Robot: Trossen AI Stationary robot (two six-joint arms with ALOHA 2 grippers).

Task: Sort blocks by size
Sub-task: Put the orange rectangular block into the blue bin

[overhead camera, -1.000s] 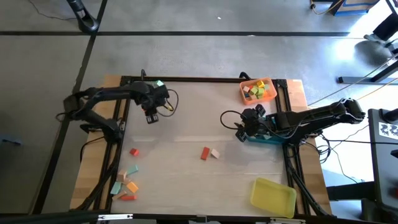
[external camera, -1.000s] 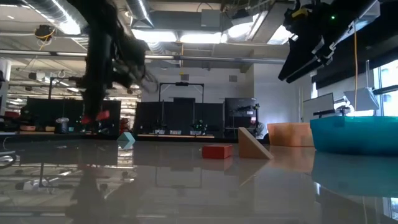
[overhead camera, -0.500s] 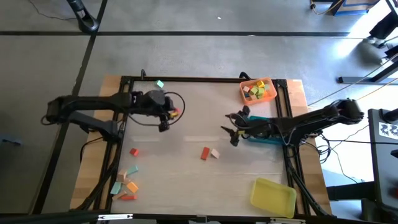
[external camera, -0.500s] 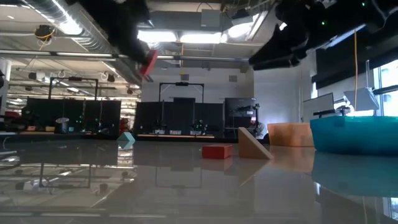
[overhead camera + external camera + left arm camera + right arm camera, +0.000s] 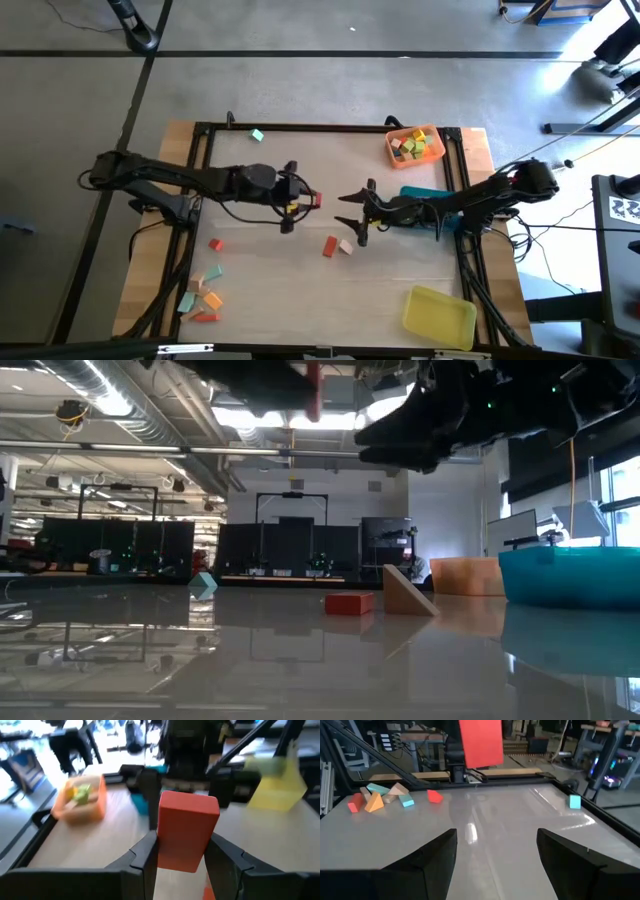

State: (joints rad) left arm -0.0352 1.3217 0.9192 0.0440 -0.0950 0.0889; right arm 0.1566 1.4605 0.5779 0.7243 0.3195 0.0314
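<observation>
The block [image 5: 187, 830] between the dark fingers of the left gripper [image 5: 305, 200] is red. At mid-table lie a red block [image 5: 330, 246] and a tan one [image 5: 346, 246]. The far right tray [image 5: 396, 139] is orange, holding green, yellow and orange blocks [image 5: 415, 145]; the near right tray [image 5: 438, 315] is yellow, and the tray under the right arm [image 5: 420, 192] is teal-blue. A lone teal block [image 5: 257, 135] sits far left. The near-left cluster [image 5: 203, 298] mixes orange, red, teal and tan. The tabletop [image 5: 300, 290] is pale grey, framed in black.

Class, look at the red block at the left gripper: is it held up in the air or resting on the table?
In the air. The red block sits clamped between the left gripper fingers, and the low view shows it high above the table.
</observation>
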